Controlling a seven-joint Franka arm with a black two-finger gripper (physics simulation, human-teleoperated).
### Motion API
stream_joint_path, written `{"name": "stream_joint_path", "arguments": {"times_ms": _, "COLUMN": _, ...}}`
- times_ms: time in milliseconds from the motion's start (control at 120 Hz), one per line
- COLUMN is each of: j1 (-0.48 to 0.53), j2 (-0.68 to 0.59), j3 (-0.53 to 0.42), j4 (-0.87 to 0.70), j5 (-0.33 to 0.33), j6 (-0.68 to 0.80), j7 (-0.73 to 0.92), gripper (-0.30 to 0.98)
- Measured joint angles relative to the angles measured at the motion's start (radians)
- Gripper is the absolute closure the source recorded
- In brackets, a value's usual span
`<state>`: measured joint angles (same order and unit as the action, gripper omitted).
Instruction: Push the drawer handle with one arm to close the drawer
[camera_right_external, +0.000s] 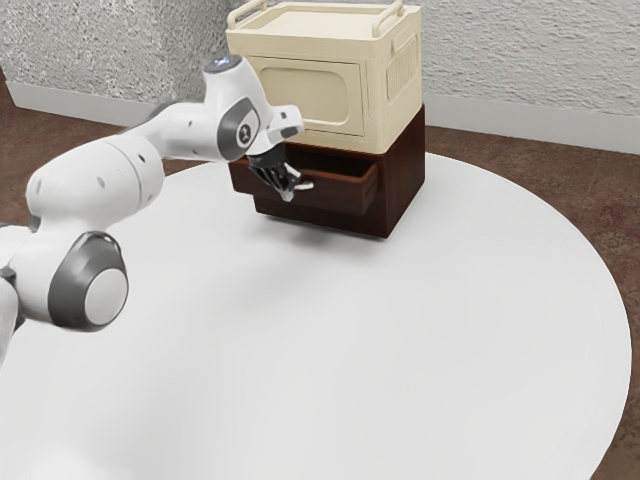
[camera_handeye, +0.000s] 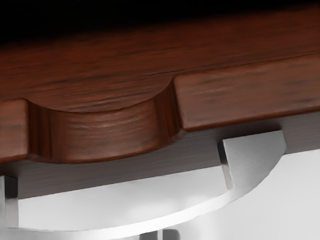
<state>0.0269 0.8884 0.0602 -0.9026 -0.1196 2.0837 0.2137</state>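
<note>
In the exterior view, my black gripper (camera_right_external: 284, 186) is at the front of the dark brown drawer (camera_right_external: 338, 190), beside the small silver handle (camera_right_external: 304, 185). The drawer stands pulled out of its wooden cabinet (camera_right_external: 406, 185), with a dark opening above it. From the wrist view, the curved handle (camera_handeye: 255, 160) arcs out from the drawer front (camera_handeye: 250, 90), which has a scooped notch in its top edge. The end of my gripper (camera_handeye: 160, 235) appears by the handle's outer curve; whether they touch I cannot tell.
A cream box (camera_right_external: 315, 95) with raised side rails sits on top of the cabinet. Both stand toward the far edge of the round white table (camera_right_external: 400, 340), near a textured grey wall (camera_right_external: 520, 60).
</note>
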Motion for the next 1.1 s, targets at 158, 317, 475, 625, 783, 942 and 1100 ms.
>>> {"name": "stream_joint_path", "arguments": {"times_ms": 158, "j1": 0.007, "j2": 0.055, "j3": -0.001, "j4": 0.079, "j5": -0.002, "j6": 0.003, "j7": 0.008, "gripper": 0.78}}
{"name": "stream_joint_path", "arguments": {"times_ms": 317, "j1": 0.026, "j2": 0.088, "j3": -0.033, "j4": 0.11, "j5": -0.002, "j6": 0.04, "j7": 0.019, "gripper": 0.78}}
{"name": "stream_joint_path", "arguments": {"times_ms": 475, "j1": 0.028, "j2": 0.101, "j3": -0.036, "j4": 0.144, "j5": -0.005, "j6": 0.068, "j7": 0.033, "gripper": 0.76}}
{"name": "stream_joint_path", "arguments": {"times_ms": 625, "j1": 0.04, "j2": 0.114, "j3": -0.038, "j4": 0.16, "j5": -0.004, "j6": 0.094, "j7": 0.045, "gripper": 0.78}}
{"name": "stream_joint_path", "arguments": {"times_ms": 783, "j1": 0.044, "j2": 0.128, "j3": -0.041, "j4": 0.161, "j5": -0.003, "j6": 0.136, "j7": 0.057, "gripper": 0.79}}
{"name": "stream_joint_path", "arguments": {"times_ms": 942, "j1": 0.044, "j2": 0.145, "j3": -0.055, "j4": 0.161, "j5": -0.003, "j6": 0.201, "j7": 0.069, "gripper": 0.79}}
{"name": "stream_joint_path", "arguments": {"times_ms": 1100, "j1": 0.044, "j2": 0.165, "j3": -0.063, "j4": 0.188, "j5": -0.004, "j6": 0.269, "j7": 0.084, "gripper": 0.78}}
